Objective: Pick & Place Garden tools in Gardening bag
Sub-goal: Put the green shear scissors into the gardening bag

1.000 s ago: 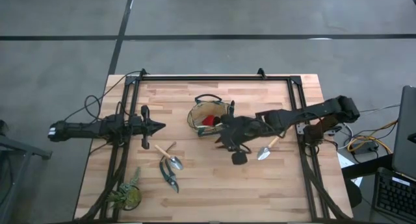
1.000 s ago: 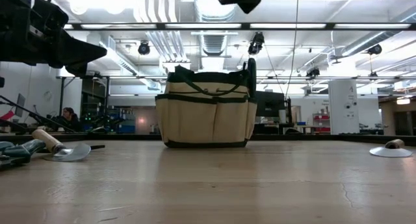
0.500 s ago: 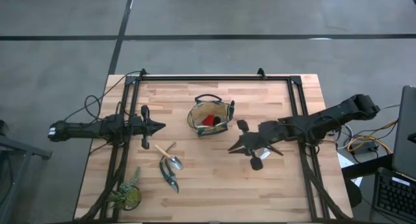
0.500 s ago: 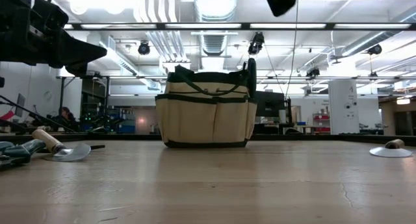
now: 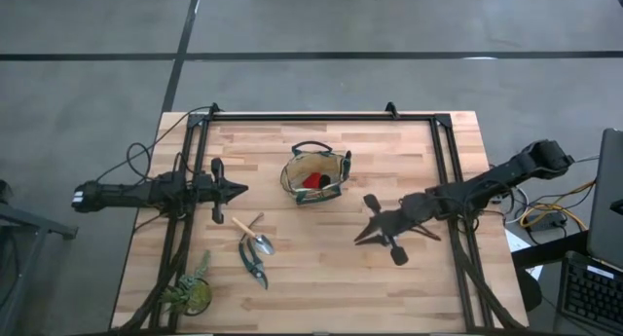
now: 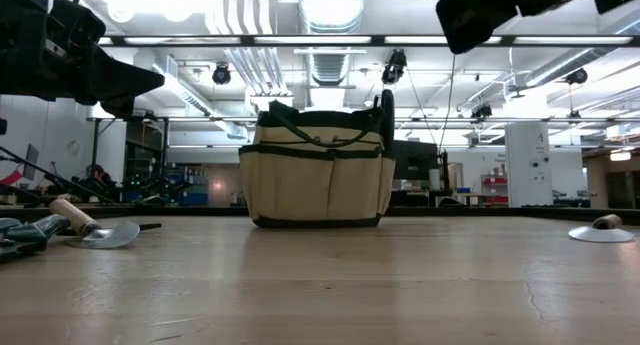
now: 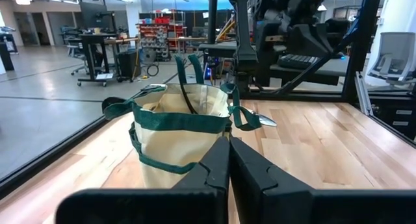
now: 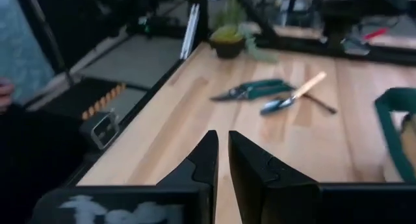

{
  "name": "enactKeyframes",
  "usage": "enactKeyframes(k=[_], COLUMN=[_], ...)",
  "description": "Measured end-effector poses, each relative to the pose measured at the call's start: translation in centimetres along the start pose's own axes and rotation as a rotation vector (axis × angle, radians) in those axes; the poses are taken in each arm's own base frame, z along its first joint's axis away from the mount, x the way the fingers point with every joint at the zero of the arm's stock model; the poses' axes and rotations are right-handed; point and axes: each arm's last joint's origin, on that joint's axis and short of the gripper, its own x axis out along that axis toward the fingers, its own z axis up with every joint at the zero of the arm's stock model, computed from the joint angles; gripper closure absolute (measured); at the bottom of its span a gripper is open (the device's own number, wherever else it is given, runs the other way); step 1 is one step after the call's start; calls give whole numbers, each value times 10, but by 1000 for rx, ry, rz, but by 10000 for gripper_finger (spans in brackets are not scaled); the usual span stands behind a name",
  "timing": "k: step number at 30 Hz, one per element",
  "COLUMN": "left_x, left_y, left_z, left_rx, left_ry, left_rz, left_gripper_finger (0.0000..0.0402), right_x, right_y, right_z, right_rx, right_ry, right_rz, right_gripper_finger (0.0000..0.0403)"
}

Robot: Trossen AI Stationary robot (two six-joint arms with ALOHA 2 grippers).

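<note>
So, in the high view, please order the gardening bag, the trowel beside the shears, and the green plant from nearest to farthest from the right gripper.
From the right gripper, which is right of table centre:
1. The gardening bag, up and left of it near the middle.
2. The trowel, farther left, beside the shears.
3. The green plant, at the table's near left corner.

Setting: an industrial robotics lab or workshop. Indicators: exposed ceiling ducts (image 6: 245,55) and strip lights (image 6: 330,41) overhead; polished concrete floor (image 5: 311,44) with dark seams; parts shelving (image 7: 156,39) and work benches (image 7: 97,52) beyond the wooden desk (image 5: 321,268); loose cables (image 5: 545,217) and a keyboard (image 5: 594,292) beside the black desk frame (image 5: 302,116).
</note>
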Motion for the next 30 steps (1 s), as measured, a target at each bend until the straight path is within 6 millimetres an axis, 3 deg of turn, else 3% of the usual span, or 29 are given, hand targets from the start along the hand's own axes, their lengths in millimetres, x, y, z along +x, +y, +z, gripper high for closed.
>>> enactKeyframes(k=[6,30], left_x=[0,0], left_y=[0,0], left_z=[0,0], left_rx=[0,0], left_ry=[0,-1], left_rz=[0,0], left_gripper_finger=[387,387], right_x=[-2,-2], right_y=[-2,11], right_z=[-14,-24], right_rx=[22,-69], right_ry=[-54,-69], right_rz=[-7,73], right_gripper_finger=[374,374])
